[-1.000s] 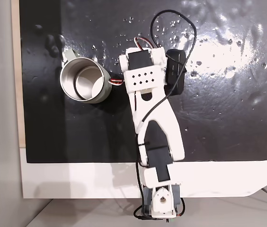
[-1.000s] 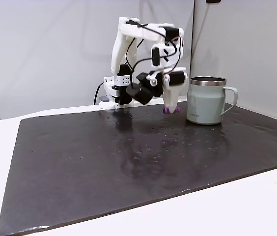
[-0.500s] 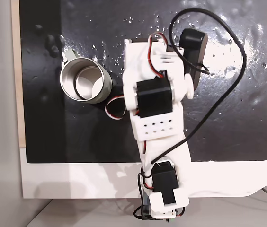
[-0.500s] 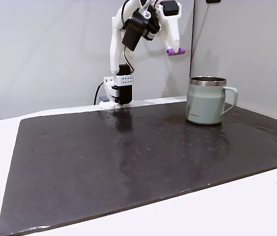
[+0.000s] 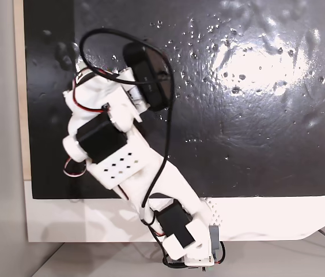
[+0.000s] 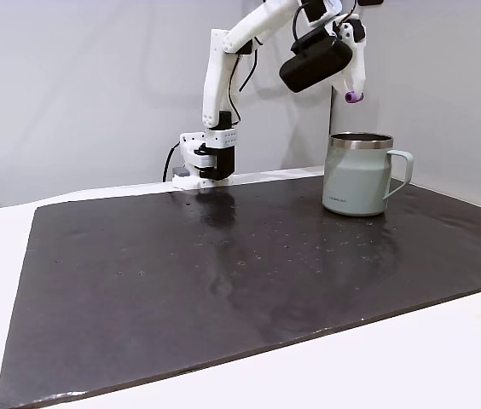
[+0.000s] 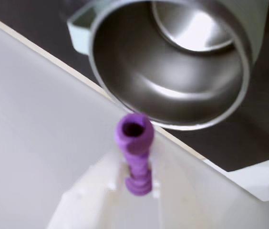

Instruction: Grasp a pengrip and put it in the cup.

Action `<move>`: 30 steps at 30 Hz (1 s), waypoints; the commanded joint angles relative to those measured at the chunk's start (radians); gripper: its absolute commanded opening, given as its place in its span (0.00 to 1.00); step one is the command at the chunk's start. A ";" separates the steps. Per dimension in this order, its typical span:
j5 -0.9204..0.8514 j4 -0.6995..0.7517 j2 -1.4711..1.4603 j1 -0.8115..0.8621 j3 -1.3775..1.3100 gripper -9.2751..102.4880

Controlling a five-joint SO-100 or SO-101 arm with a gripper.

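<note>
One white arm reaches from its base at the far edge of a dark mat point(image 6: 223, 281), rising high and bending toward the cup point(image 6: 358, 175) in a fixed view. Its gripper point(image 6: 353, 92) hangs in the air above the cup's rim, well clear of it, at about 12 o'clock from the cup's mouth. Pinched between the fingers is the pengrip point(image 6: 354, 97), a small purple piece poking down out of the fingertips toward the cup's opening. In the wrist view the pengrip point(image 7: 134, 150) is a ribbed purple tube with a hollow end facing the camera, clamped near its back end by the pale fingers point(image 7: 101, 191) on either side, so the gripper is narrowed on it. Beyond it, at 12 to 1 o'clock, sits the cup point(image 7: 125, 62), its shiny steel inside open to the camera and a pale handle at about 10 o'clock on its rim. In a fixed view from above, the arm point(image 5: 122, 161) slants from the base at 6 o'clock up to about 10 o'clock of the picture and covers the spot beneath its wrist; the mat point(image 5: 266, 115) is glossy with bright glare at 1 o'clock.
</note>
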 commanded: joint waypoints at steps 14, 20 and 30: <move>-0.028 0.017 0.009 -0.029 -0.025 0.39; -0.029 0.017 0.009 -0.037 -0.025 0.39; -0.038 0.017 0.014 -0.035 -0.012 0.38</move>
